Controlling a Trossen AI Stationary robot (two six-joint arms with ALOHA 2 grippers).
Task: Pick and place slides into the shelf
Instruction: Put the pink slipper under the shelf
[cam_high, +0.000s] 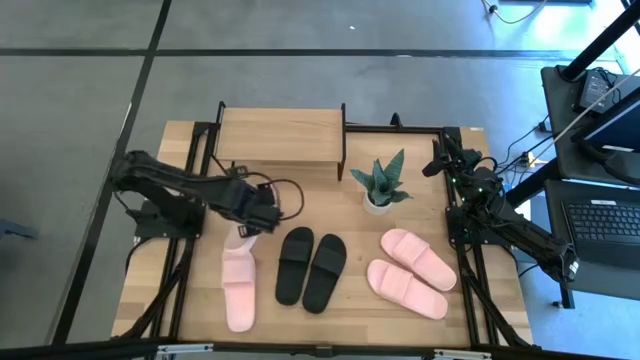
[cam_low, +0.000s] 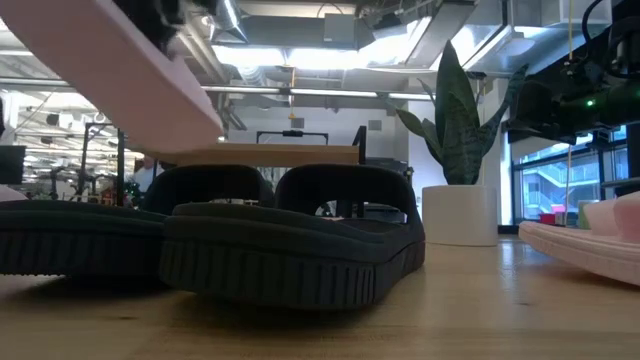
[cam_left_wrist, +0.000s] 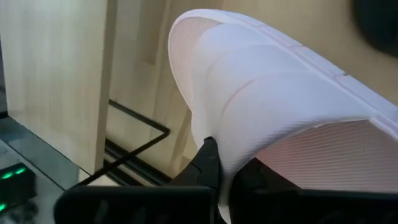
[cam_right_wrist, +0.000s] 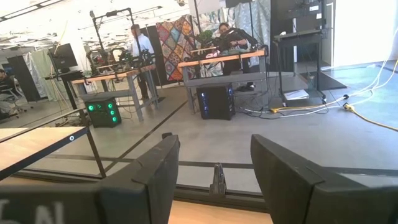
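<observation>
My left gripper (cam_high: 250, 225) is shut on a light pink slide (cam_high: 240, 290), which hangs in the air left of the two black slides (cam_high: 310, 268). The low view shows its sole (cam_low: 110, 65) high above the black pair (cam_low: 290, 240). Two more pink slides (cam_high: 410, 272) lie sole-down on the table's right part. The shelf (cam_high: 280, 135) stands at the far edge, and the left wrist view shows its wood board (cam_left_wrist: 56, 81). My right gripper (cam_right_wrist: 214, 168) is open and waits over the table's right far corner (cam_high: 445, 160). My left gripper holds the pink slide by the edge of its wide strap (cam_left_wrist: 249, 143), at the slide's far end. One finger (cam_left_wrist: 208, 162) lies against the outside of the strap and the other sits under it. The fingers come from above. The slide is lifted clear, roughly level, lengthwise near to far.
A potted plant (cam_high: 380, 185) stands right of the shelf, in a white pot (cam_low: 460, 215). The table's black frame rails (cam_high: 200, 180) run along its left and right sides. Bare wood lies between the shelf and the black slides. People and workbenches show in the room beyond.
</observation>
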